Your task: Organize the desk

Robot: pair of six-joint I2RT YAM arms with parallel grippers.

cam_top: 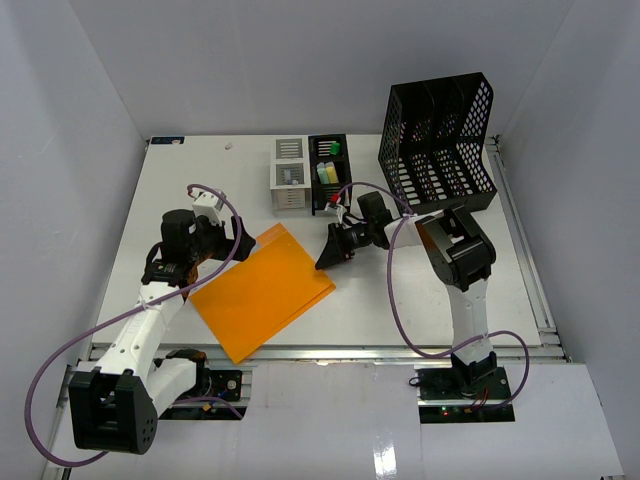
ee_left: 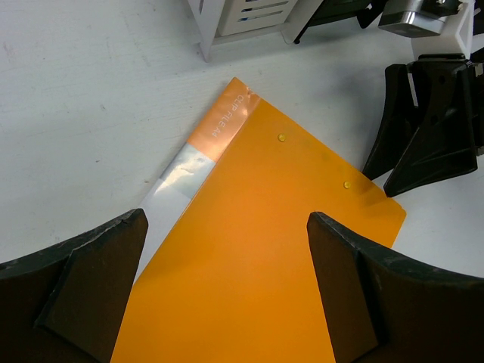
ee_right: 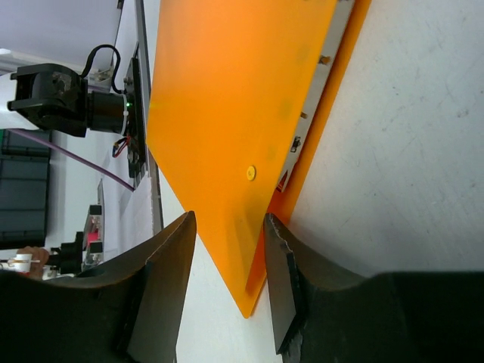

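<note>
white desk (cam_top: 400,300); only right wrist shows orange folder (ee_right: 227,113) cover raised.

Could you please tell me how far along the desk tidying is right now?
Seemingly done: small coloured items sit in the black open tray beside the white drawer unit. In hand: the open right pincer straddles a corner of the flat orange plastic folder; the open left pincer hovers over its spine edge. Left: that folder lies on the white desk, not in the black mesh file rack.
</note>
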